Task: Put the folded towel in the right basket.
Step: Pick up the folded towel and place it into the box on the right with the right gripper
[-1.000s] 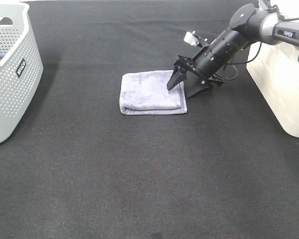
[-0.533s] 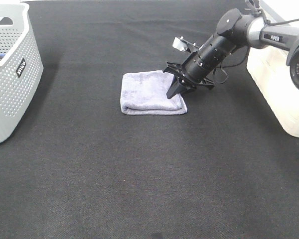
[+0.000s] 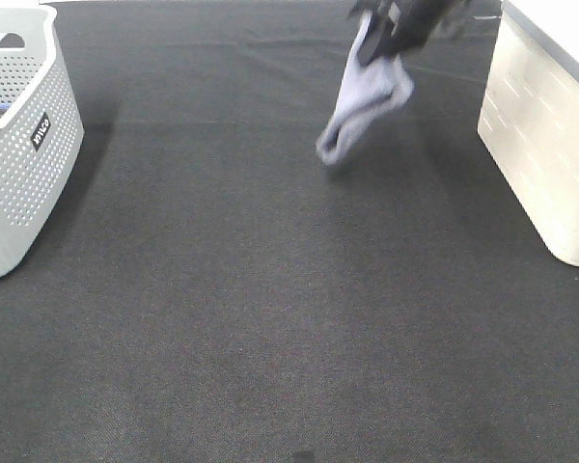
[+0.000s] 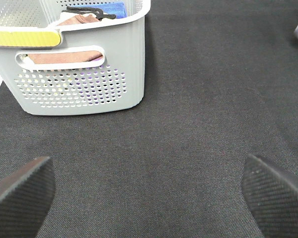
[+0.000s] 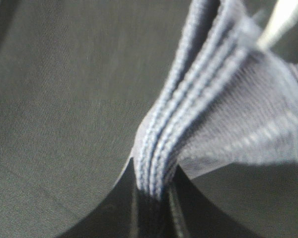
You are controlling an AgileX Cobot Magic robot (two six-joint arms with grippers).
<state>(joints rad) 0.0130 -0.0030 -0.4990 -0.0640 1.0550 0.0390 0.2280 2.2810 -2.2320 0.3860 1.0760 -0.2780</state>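
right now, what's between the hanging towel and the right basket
Nothing: only bare black mat between towel and basket, seen in the high view.

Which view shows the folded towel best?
The right wrist view: the towel is close up, layered edges pinched between the jaws. The exterior high view shows it whole but blurred; the left wrist view, barely a sliver.

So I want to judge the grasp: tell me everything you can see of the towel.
The towel is pale lavender-blue soft cloth, folded in several layers whose stacked edges show in the right wrist view. The right pincer is shut on one end. The rest hangs slanting down, blurred, seemingly clear of the black mat. It is left of the cream basket and does not touch it.
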